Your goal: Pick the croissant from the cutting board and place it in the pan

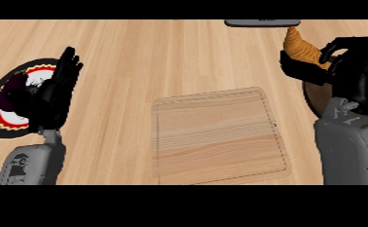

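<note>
The black left hand (54, 87) rests at the left side with its fingers straight and pointing up. The black right hand (327, 67) is at the right, fingers curled round the golden-brown curved croissant (302, 48).

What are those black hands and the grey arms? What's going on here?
They belong to a robot, and the picture looks down from its head at a wooden counter. The right hand is curled round a croissant, holding it above a pan that is mostly hidden. The flat grey object at the top edge is separate from the pan. The left hand rests open over a patterned plate. In the middle lies a cutting board.
</note>
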